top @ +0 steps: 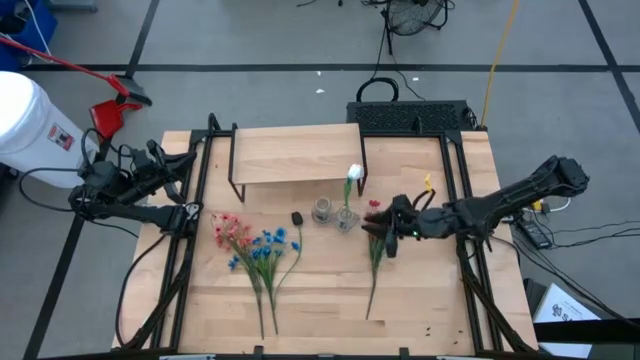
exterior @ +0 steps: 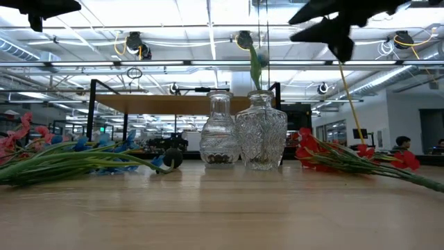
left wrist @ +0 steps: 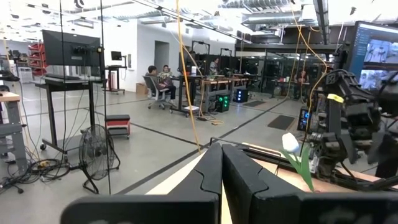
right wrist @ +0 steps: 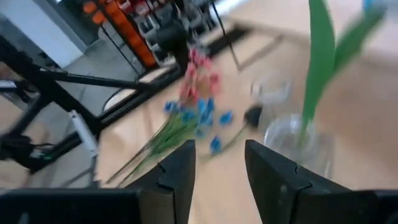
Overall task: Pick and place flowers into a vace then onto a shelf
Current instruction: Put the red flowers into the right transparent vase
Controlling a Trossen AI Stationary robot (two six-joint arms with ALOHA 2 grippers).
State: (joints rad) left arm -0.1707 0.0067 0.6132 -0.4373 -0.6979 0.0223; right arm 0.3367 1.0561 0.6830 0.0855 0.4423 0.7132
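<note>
A white bud on a green stem (top: 354, 174) stands in a cut-glass vase (top: 346, 220) at mid table, its stem (exterior: 255, 66) sticking down through the neck. Red flowers (top: 376, 240) lie flat to the right of the vase. A pink bunch (top: 228, 228) and a blue bunch (top: 268, 246) lie flat to its left. The shelf (top: 295, 155) stands behind the vases. My right gripper (right wrist: 217, 168) hangs open above the red flowers, high over the table (exterior: 336, 31), with nothing between its fingers. My left gripper (left wrist: 221, 171) is shut, parked over the table's left edge (top: 165, 185).
A second, smaller glass vase (top: 322, 209) stands just left of the cut-glass one. A small black object (top: 297, 217) lies between the vases and the blue bunch. Black frame rails (top: 190, 250) run along both sides of the table. Bare wood lies toward the near edge.
</note>
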